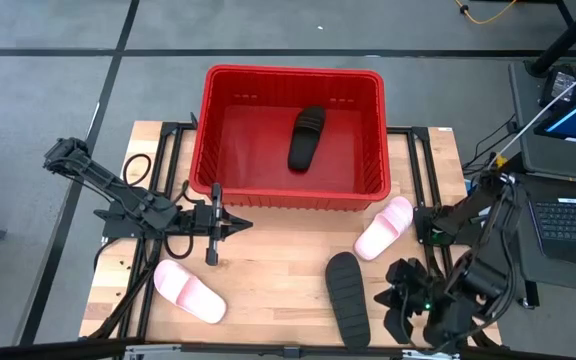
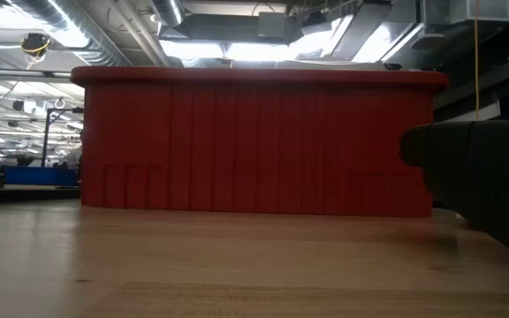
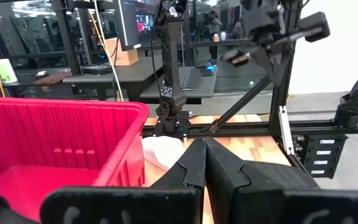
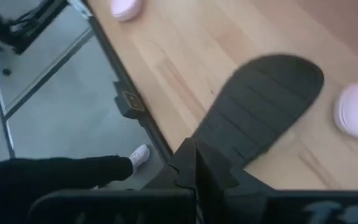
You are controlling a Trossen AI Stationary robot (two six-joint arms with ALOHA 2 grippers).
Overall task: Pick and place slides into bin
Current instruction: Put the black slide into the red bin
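Black slide lies just inboard of my right gripper

The black slide point(image 1: 348, 298) runs lengthwise toward the bin point(image 1: 373, 92); right gripper point(image 1: 400, 322), fingers together, sits nearest. Left gripper point(image 1: 238, 228) waits pinched empty.

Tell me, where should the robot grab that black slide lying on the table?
Probably across its narrow width, from straight above. The black slide lies sole-up and flat on the table, so its strap is underneath and out of reach; its long sides are free. The right gripper, fingers shut, is right beside it.
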